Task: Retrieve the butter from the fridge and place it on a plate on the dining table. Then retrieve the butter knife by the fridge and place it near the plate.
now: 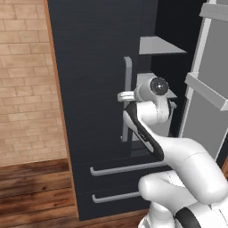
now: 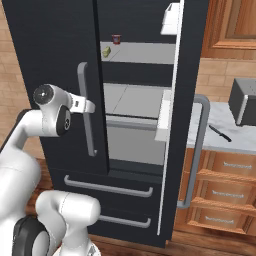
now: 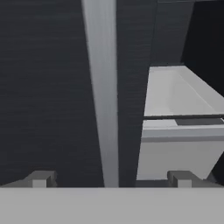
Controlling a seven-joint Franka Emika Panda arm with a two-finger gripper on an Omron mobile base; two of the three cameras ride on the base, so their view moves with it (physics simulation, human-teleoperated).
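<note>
gripper spread at the left fridge door handle

no readable writing anywhere. left to right: tall black double-door fridge [image 2: 55, 45], left door shut, its long grey bar handle [image 2: 88, 115] standing between the spread fingers of the two-finger gripper [image 3: 111, 178], nothing held. right door swung open. on an upper grey shelf [image 2: 142, 52], small pale yellow butter stick [image 2: 106, 51] beside a small red-lidded jar [image 2: 116, 39]. further right, slim dark butter knife [image 2: 219, 133] on the marble counter [image 2: 220, 142].

Top fridge shelf [image 2: 145, 52] has the butter [image 2: 106, 51] with a little red-lidded jar [image 2: 116, 39] just past it, around 1 o'clock. Marble table [image 2: 220, 131] at 3 o'clock carries the butter knife [image 2: 220, 133] and a grey toaster [image 2: 243, 101].
</note>
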